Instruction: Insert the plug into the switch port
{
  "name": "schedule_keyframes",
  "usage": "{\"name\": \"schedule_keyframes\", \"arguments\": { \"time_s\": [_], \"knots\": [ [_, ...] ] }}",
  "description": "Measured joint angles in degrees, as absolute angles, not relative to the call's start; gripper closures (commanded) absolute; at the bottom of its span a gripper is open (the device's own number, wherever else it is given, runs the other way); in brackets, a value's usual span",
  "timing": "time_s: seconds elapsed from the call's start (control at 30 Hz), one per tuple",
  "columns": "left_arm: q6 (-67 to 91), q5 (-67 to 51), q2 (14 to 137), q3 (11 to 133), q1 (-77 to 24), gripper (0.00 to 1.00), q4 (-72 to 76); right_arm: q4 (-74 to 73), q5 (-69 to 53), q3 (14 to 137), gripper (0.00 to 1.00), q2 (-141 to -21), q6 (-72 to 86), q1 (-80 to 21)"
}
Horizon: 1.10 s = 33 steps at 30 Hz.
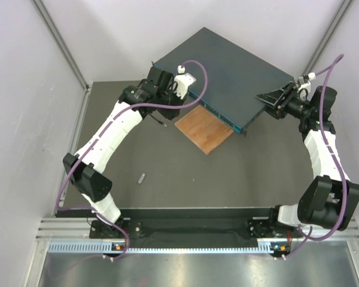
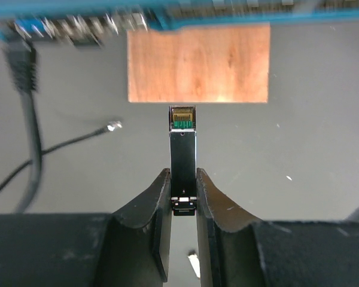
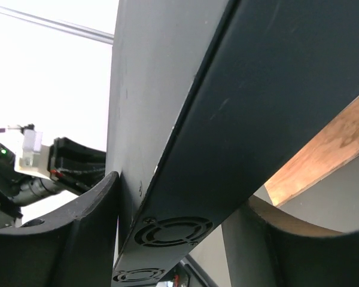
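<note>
**Item: plug** (image 2: 183,149). A small, stiff, metal-cased module with gold contacts at its far tip.
- Handling: judged light and hard. The smooth sides could slip or twist in a loose pinch, and the contact end looks delicate.
- Hold: best taken by the rear body with the flat sides against the pads.
- Location: gripped at its rear end by the left hand (image 2: 183,177), which is closed on it. The body stands out straight ahead of the fingertips. The nose points toward the switch (image 1: 227,66) but is apart from it.

**Item: switch.** A large flat box, judged heavy and rigid.
- Front: teal, with a row of sockets (image 2: 78,27) that is blurred in the wrist view.
- Hold: the right hand (image 1: 266,98) is closed on the right side edge by the fan vents, with one finger above and one below.

**Surroundings.**
- A wooden board (image 2: 197,63) lies under the switch's front edge, between the plug's nose and the sockets.
- A dark cable (image 2: 25,78) hangs at the left of the socket row. Whether it is seated I cannot tell.
- All of this sits over the grey counter (image 1: 239,173).
</note>
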<state>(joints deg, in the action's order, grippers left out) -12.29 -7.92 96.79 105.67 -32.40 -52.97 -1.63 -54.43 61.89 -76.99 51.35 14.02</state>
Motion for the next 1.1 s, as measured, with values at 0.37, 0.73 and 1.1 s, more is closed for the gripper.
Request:
{"name": "schedule_keyframes", "arguments": {
  "time_s": [0.37, 0.73, 1.1],
  "knots": [
    [-13.9, -4.9, 102.3, 115.3, -32.0, 1.0, -56.4, -3.6, -54.1, 62.7, 1.0, -76.9, 50.2, 13.9],
    [-13.6, -4.9, 108.0, 118.9, -31.6, 1.0, -57.1, -7.3, -53.8, 64.3, 1.0, -76.9, 48.3, 13.8],
    [-13.6, -5.1, 110.4, 122.6, -31.6, 1.0, -58.2, -11.0, -53.8, 66.2, 0.66, -77.5, 46.5, 13.7]
  ]
}}
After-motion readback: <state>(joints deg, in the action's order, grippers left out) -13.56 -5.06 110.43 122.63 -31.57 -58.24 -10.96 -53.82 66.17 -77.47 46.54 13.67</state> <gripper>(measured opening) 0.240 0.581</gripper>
